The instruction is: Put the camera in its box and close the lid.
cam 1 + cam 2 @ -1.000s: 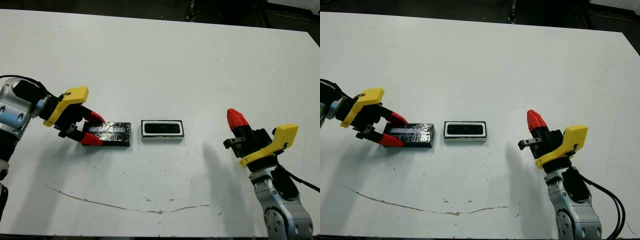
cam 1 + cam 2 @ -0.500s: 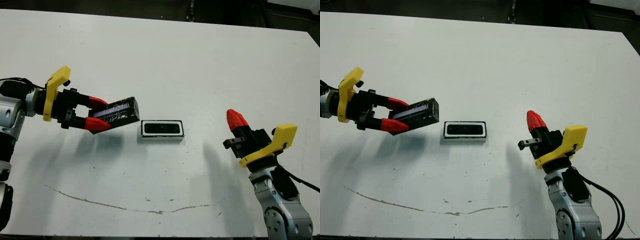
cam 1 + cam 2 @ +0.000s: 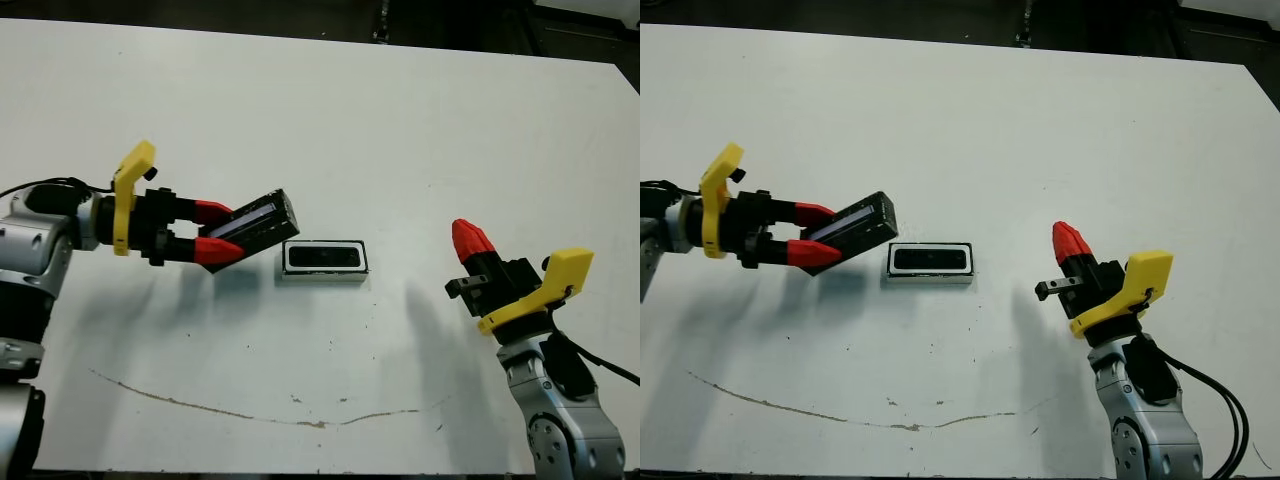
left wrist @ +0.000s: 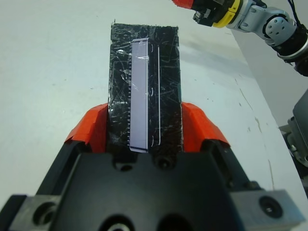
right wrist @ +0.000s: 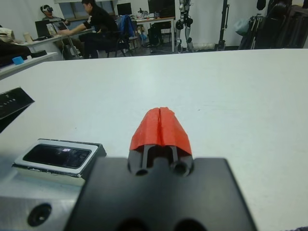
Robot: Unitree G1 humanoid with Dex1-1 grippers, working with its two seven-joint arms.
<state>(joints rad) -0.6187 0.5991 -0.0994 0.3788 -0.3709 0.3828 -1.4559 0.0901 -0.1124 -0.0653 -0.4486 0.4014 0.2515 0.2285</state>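
- Our left claw (image 3: 222,232) grips the lid (image 3: 258,219) by one end, its red fingers (image 4: 92,130) pressed against the two long edges.
- The lid hangs above the bench (image 3: 330,130), tilted, its free end higher and pointing toward the box (image 3: 324,262), just beside the box's left end and not over it.
- The box sits open on the bench between our two arms, with the camera (image 3: 931,260) lying dark inside its white walls.
- Our right claw (image 5: 160,126) is pressed closed and empty, raised off the bench, well apart from the box on its right.
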